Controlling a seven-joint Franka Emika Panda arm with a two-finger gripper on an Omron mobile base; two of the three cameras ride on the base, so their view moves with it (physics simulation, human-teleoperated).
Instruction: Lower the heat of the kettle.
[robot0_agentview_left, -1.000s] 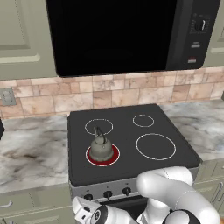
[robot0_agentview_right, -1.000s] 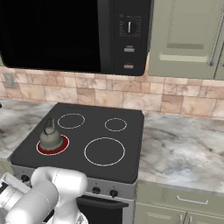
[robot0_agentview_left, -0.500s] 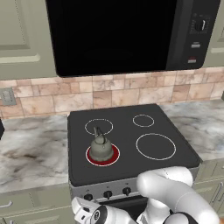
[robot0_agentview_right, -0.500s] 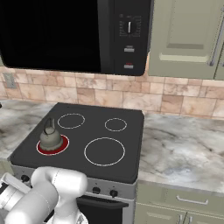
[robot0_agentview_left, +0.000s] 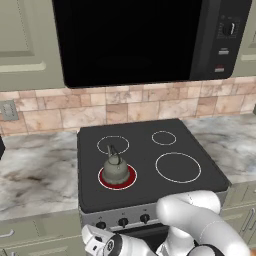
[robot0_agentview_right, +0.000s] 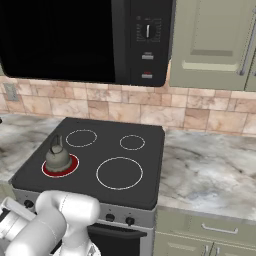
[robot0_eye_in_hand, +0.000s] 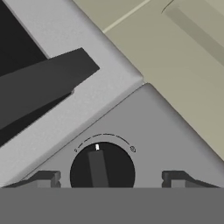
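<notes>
One burner (robot0_agentview_left: 117, 177) glowing red at the front left of the black stovetop (robot0_agentview_left: 190, 145), with the kettle (robot0_agentview_left: 115, 168) seated squarely on it, upright, wire handle arched over the lid. Same pairing seen from the other side: kettle (robot0_agentview_right: 58, 158) on the red ring, the other three rings dark. Heat therefore judged not yet lowered; nothing on the cooktop suggests a change so far.

Down at the stove's front panel (robot0_eye_in_hand: 175, 135), below the surface edge, claw (robot0_eye_in_hand: 109, 178) squared up to a round black knob (robot0_eye_in_hand: 102, 170). One dark fingertip (robot0_eye_in_hand: 46, 178) to one side of the dial, the other to the opposite side, both standing apart from the knob's rim with grey panel visible in each gap. Claw open, wider than the knob, holding nothing and touching nothing as far as the hand view shows. White pointer mark on the knob aimed near the middle of the thin arc printed above it.

Approach judged essentially complete; left to do: close on the knob, turn it toward a lower setting, let go. Whether this knob governs the front-left burner not readable from the panel, though it sits at the left end of the knob row (robot0_agentview_left: 122, 221).
</notes>
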